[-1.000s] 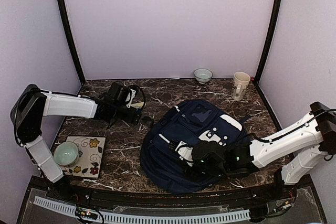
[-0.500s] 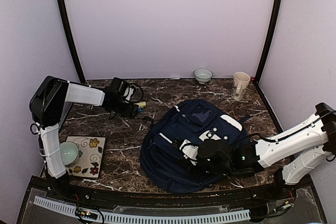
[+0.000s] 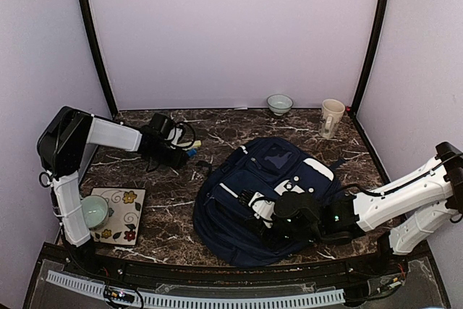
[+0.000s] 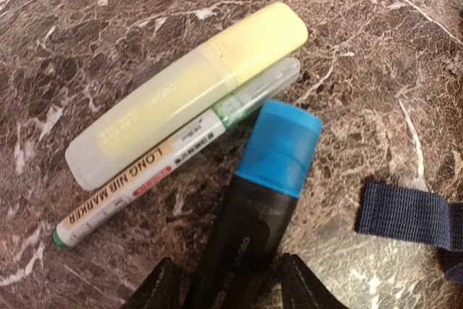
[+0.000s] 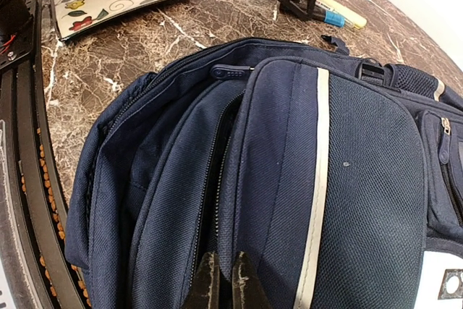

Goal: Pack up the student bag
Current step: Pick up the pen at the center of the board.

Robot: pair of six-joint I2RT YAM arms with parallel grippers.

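Student bag (image 3: 278,161) lies flat on the marble table (image 3: 170,204), centre-right, just ahead of the R arm's base. Biggest thing here by far.

Progress: early, by my reading. Nothing visibly packed, and the pens are all out on the tabletop, well apart from the bag's mouth. Left to do: carry pens over, drop in, prob. zip up.

Bag's look: navy woven fabric, white stripe down the front panel, white patch w/ dark dots, several front pockets. One zip along the near side gapes open, and the interior is dark so I can't see contents. Soft, slumped – will sag if tugged.

Right gripper (image 5: 223,280): fingers pressed together at the open zip seam. Can't tell if cloth is pinched.

Left gripper (image 4: 231,287): low over the pens at far left, fingers either side of the black barrel of the blue-capped marker (image 4: 278,150), near-touching – grip or not, cannot tell.

Beside it: thin green-tipped marker (image 4: 145,179), then yellow highlighter, touching each other.
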